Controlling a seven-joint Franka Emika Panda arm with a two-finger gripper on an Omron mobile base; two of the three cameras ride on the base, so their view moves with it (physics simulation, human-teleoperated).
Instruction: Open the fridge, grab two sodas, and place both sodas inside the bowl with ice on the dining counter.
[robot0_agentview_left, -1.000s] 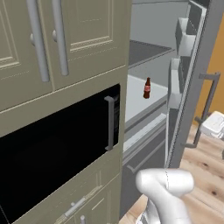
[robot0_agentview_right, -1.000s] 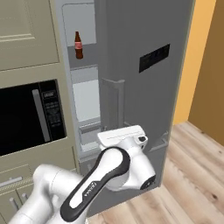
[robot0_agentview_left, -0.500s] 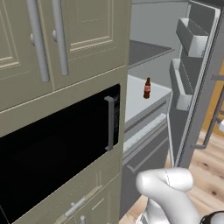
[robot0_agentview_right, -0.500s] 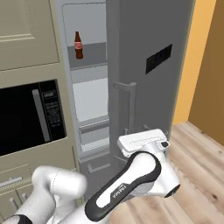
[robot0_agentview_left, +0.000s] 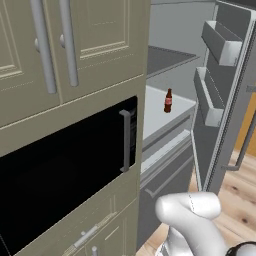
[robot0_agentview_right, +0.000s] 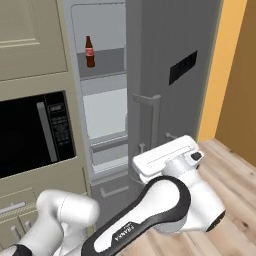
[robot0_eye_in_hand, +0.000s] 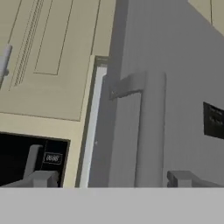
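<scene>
One soda on a pale fridge shelf, door ajar, wood floor, tool spread wide, empty.

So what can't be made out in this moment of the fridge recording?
- Second soda: one soda bottle shows on the fridge shelf; a second cannot be found, the beige cabinet and the fridge door hiding much of the interior.
- Bottle label: too small to read in either base view.
- Black display panel: cut by the hand view's right edge.
</scene>
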